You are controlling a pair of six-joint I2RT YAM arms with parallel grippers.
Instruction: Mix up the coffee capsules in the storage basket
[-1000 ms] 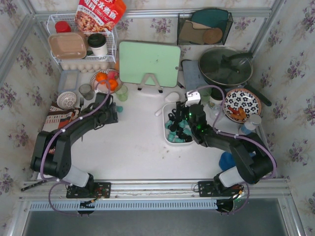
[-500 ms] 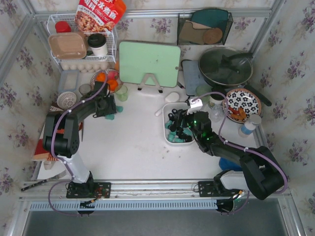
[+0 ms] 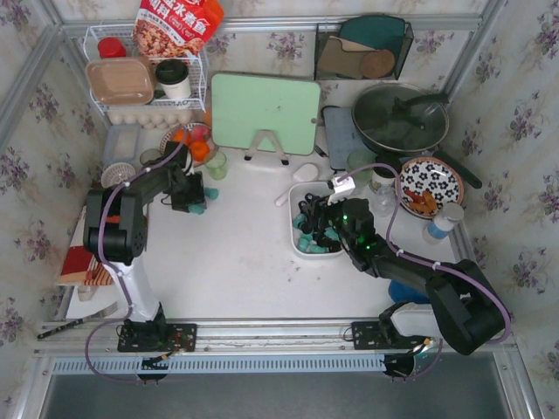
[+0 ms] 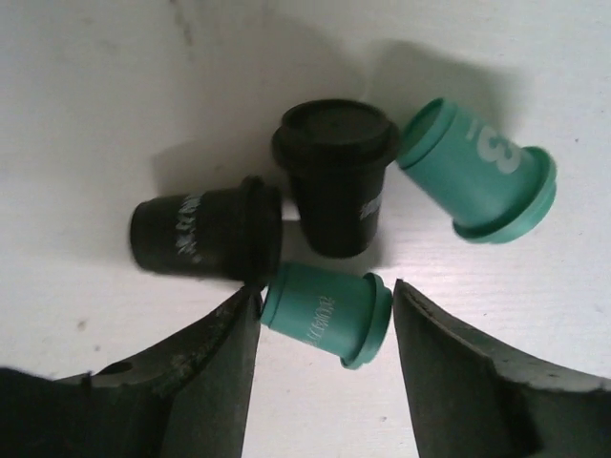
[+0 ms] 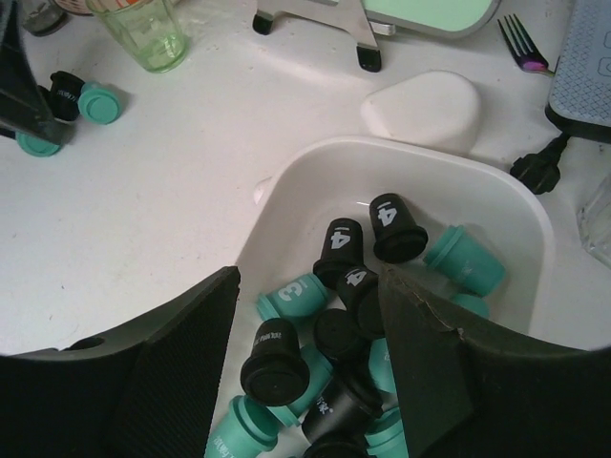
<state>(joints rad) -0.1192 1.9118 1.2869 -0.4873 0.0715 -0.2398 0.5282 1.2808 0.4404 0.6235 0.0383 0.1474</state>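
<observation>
Coffee capsules (image 5: 399, 229), tapered teal and black pods, are being contained in the white storage basket (image 5: 501, 196); left gripper (image 4: 325, 305) and right gripper (image 5: 307, 281) are being held with jaws apart.

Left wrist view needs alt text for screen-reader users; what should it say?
Four tapered plastic coffee capsules, two black and two teal green, lie on a white table; one teal capsule sits between the dark fingers of the left gripper.

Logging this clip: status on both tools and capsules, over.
Left tool astride teal capsule on table, grip unclear. Right tool open above storage basket. Four capsules outside basket. Nothing blocking.
</observation>
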